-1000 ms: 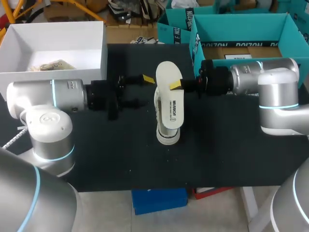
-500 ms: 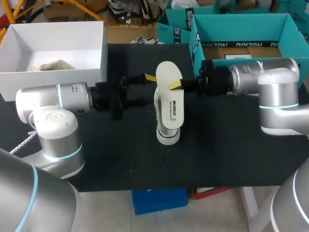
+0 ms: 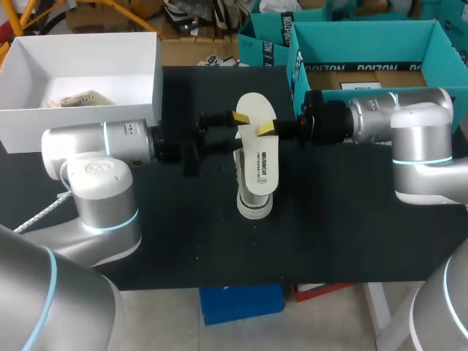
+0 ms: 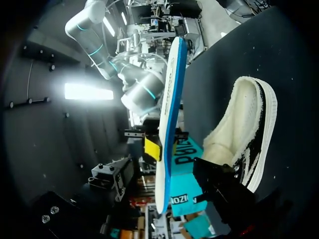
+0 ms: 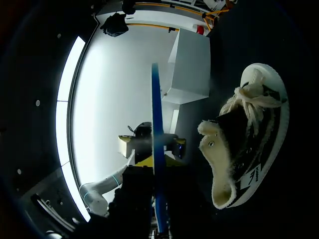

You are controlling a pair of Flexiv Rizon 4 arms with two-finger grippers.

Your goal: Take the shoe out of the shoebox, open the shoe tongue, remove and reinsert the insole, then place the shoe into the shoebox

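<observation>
Between fingers of our right gripper [image 3: 267,130]: insole [image 3: 256,146], clamped tight, hanging flat just above shoe [image 3: 255,199]. Shoe on black table [image 3: 329,234], just below that gripper's tips. Our left gripper [image 3: 235,134] opposite, fingers spread wide, one yellow tip right by insole's other edge, gripping nothing. Teal shoebox [image 3: 439,51] behind right wrist.

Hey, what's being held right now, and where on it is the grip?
The right claw pinches the insole at its long side edge, above the shoe. The left claw is open, gripping nothing.
</observation>
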